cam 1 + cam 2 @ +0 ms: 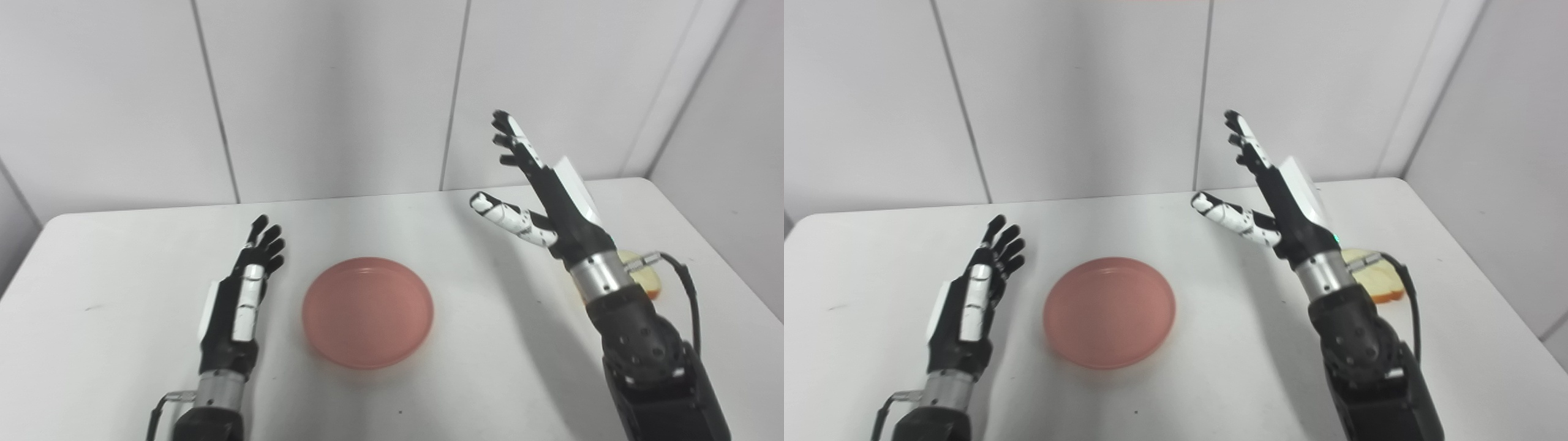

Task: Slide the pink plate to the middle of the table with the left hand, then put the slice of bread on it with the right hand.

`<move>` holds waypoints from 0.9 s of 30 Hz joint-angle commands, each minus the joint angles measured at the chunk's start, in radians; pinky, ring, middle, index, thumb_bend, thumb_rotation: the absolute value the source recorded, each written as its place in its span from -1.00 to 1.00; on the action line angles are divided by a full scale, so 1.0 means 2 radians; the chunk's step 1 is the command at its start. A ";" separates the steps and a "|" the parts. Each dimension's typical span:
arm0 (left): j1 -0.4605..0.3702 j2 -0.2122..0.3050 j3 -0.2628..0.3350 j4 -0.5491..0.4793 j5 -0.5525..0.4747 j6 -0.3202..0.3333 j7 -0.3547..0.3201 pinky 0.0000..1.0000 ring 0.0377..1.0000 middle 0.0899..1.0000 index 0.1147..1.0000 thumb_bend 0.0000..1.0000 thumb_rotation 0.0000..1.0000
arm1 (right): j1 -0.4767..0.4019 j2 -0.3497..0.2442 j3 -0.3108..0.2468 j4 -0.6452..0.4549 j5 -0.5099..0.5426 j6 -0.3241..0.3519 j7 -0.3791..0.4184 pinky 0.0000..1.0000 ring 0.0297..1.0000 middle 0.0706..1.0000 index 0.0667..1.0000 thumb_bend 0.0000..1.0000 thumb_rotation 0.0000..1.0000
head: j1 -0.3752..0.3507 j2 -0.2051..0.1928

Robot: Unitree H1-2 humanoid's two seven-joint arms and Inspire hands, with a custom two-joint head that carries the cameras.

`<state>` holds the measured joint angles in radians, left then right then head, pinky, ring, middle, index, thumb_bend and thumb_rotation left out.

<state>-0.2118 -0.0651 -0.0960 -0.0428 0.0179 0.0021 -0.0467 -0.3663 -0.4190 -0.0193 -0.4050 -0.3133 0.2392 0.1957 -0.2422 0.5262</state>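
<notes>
The pink plate [367, 311] lies flat near the middle of the white table [122, 257], with nothing on it. My left hand [245, 291] rests just left of the plate, fingers stretched forward and apart, not touching the rim. My right hand [539, 196] is raised above the table's right side, open, fingers pointing up and thumb sticking out to the left. The slice of bread [1375, 277] lies on the table behind my right wrist, mostly hidden by it; only a pale edge with brown crust shows.
White wall panels [331, 92] stand close behind the table's far edge. The table's right edge [716, 245] runs near the bread. My right forearm [649, 361] and its cable rise from the bottom right.
</notes>
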 commanded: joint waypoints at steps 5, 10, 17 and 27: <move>-0.005 0.015 0.000 -0.007 -0.025 -0.024 -0.026 0.76 0.82 0.87 0.85 0.21 1.00 | -0.038 -0.090 -0.016 -0.005 0.011 0.038 0.061 0.79 0.87 0.93 0.95 0.98 0.09 | -0.021 -0.003; -0.003 0.027 0.004 -0.013 -0.043 -0.013 -0.043 0.80 0.87 0.90 0.90 0.20 1.00 | -0.045 -0.131 -0.021 0.005 0.004 0.072 0.087 0.75 0.87 0.89 0.93 1.00 -0.08 | -0.038 -0.005; 0.000 0.031 0.009 -0.018 -0.043 -0.003 -0.041 0.77 0.84 0.87 0.88 0.19 1.00 | -0.041 -0.187 -0.026 0.031 0.001 0.080 0.114 0.72 0.91 0.96 0.98 1.00 -0.22 | -0.047 -0.004; 0.004 0.037 0.016 -0.025 -0.054 0.008 -0.047 0.78 0.83 0.86 0.86 0.19 1.00 | -0.041 -0.265 0.014 0.090 -0.034 0.092 0.172 0.88 1.00 1.00 1.00 1.00 -0.23 | -0.059 -0.002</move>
<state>-0.1876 0.0036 -0.0681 -0.0543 -0.0779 0.0254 -0.1338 -0.4173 -0.8955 0.0180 -0.2139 -0.3643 0.4106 0.5363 -0.3620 0.5215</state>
